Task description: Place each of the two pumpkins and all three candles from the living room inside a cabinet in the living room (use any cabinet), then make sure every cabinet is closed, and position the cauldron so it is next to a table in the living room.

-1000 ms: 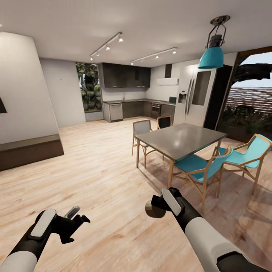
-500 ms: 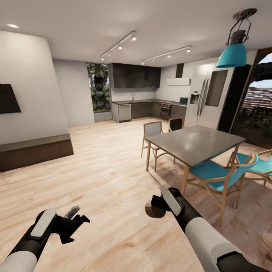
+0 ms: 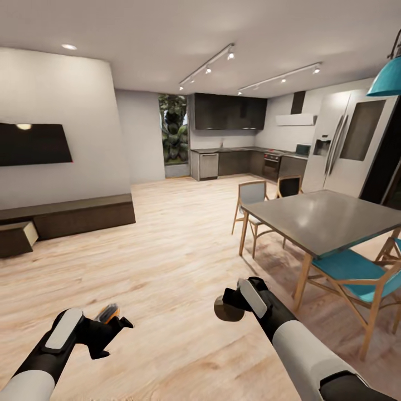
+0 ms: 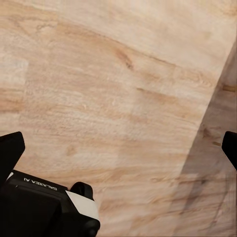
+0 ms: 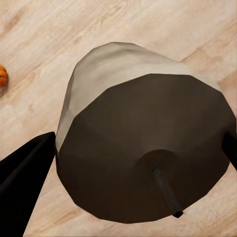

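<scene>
Right pincer (image 5: 133,163) clamps a candle (image 5: 143,148), carried for stowing; cabinet (image 3: 83,214) stands across the floor, one drawer (image 3: 16,236) open. A pumpkin (image 5: 2,76) lies on the floor. Left pincer (image 4: 118,148) spread wide, empty

The pale wooden floor (image 3: 167,250) carries a small orange pumpkin (image 5: 2,75), the long dark cabinet (image 3: 83,214) along the wall, and a grey-topped table (image 3: 323,217) ringed by chairs (image 3: 356,278).

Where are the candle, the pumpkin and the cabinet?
candle (image 5: 143,148): right wrist view, on its dark wick end, between the fingers.
pumpkin (image 5: 2,75): right wrist view, on its orange side at the picture's edge.
cabinet (image 3: 83,214): head view, on its dark front.
</scene>
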Motion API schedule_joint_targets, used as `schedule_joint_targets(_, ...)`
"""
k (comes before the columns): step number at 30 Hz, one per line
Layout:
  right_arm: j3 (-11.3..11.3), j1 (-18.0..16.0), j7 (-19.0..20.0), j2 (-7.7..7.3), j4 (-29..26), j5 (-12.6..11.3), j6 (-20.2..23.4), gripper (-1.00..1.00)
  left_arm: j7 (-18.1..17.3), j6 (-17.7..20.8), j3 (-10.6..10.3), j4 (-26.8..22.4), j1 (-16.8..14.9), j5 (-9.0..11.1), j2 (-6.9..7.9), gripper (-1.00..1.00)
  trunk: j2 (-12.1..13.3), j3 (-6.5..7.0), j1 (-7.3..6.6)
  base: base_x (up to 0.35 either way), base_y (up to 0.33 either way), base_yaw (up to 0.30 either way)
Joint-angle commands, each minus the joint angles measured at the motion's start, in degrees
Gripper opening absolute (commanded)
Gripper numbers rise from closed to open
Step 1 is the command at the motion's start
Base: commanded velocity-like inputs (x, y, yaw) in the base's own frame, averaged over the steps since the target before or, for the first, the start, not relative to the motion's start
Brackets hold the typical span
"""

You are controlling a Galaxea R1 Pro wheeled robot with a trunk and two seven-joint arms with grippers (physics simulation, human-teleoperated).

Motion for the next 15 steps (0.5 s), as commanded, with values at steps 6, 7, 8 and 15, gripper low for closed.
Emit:
schedule_joint_targets(6, 0.00, 0.02, -0.08, 0.05, -0.01, 0.00, -0.03, -1.00, -0.05, 0.00, -0.03, 0.00, 0.00, -0.02, 0.00, 1.00, 0.00, 0.00, 0.00, 0.000, 0.000, 0.292)
schedule_joint_targets(7, 0.00, 0.02, -0.08, 0.05, -0.01, 0.01, -0.03, -1.00, -0.05, 0.00, -0.02, 0.00, 0.00, -0.02, 0.00, 1.00, 0.00, 0.00, 0.00, 0.000, 0.000, 0.292)
schedule_joint_targets(8, 0.00, 0.00, -0.10, 0.05, -0.01, 0.02, -0.03, -1.00, -0.02, 0.00, -0.01, 0.00, 0.00, -0.02, 0.00, 1.00, 0.00, 0.00, 0.00, 0.000, 0.000, 0.292)
schedule_joint_targets(15, 0.15, 0.02, -0.17, 0.01, -0.10, 0.08, -0.09, -1.00, 0.11, 0.00, 0.00, 0.02, 0.00, -0.02, 0.00, 1.00, 0.00, 0.00, 0.00, 0.131, 0.063, 0.292)
